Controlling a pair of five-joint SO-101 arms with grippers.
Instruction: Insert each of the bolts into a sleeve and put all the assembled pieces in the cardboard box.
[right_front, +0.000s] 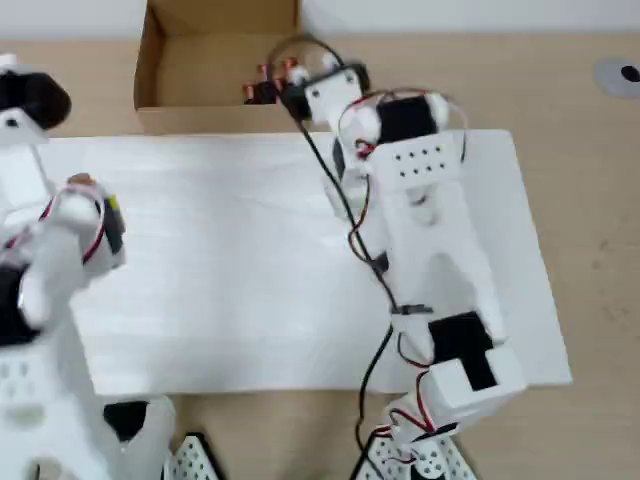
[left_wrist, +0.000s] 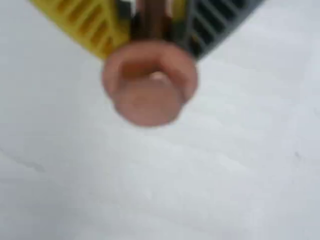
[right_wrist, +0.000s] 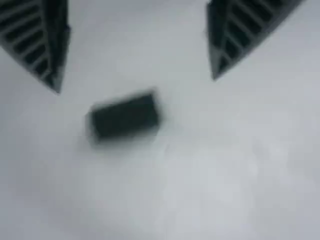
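A copper-coloured bolt (left_wrist: 149, 87) is clamped between the yellow and dark grey fingers of my left gripper (left_wrist: 150, 37), its broad head hanging just above the white sheet (left_wrist: 225, 165). From the high view, this bolt (right_front: 80, 181) sits at the sheet's left side, at the tip of the left arm. A short dark sleeve (right_wrist: 125, 117) lies on its side on the sheet. My right gripper (right_wrist: 135, 60) hovers over it, open, with a finger on each side and nothing held. The cardboard box (right_front: 150, 70) stands open beyond the sheet's far edge.
The white sheet (right_front: 220, 270) covers most of the wooden table. The right arm (right_front: 430, 220) stretches over the sheet's right half, its wrist close to the box's near right corner. A grey disc (right_front: 620, 75) lies at the far right of the table.
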